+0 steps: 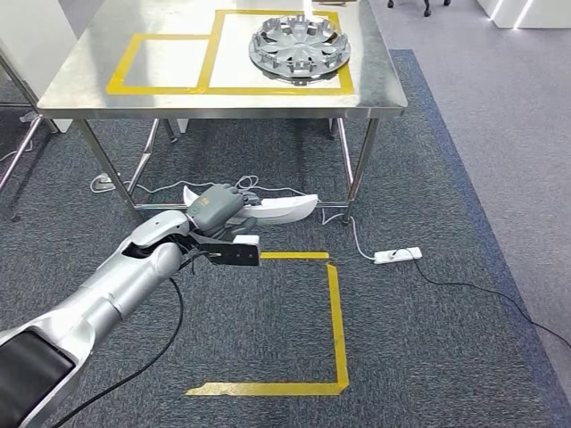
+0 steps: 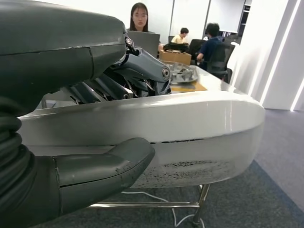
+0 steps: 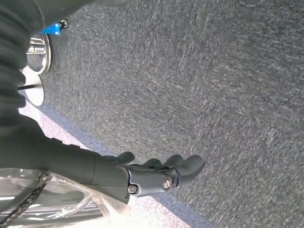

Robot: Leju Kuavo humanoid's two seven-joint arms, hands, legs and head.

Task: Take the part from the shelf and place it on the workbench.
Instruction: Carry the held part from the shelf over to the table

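Note:
My left hand grips a long white curved panel part, held out level in front of the steel workbench, below its top. In the left wrist view the white part spans the picture, with the thumb beneath it and the dark fingers over its upper face. My right hand hangs over grey carpet, fingers loosely extended and holding nothing.
On the workbench, a silver wheel cover lies inside a yellow-taped white square; a second taped square lies to its left. Yellow tape marks the carpet. A power strip and cables lie by the bench legs. People sit beyond the bench.

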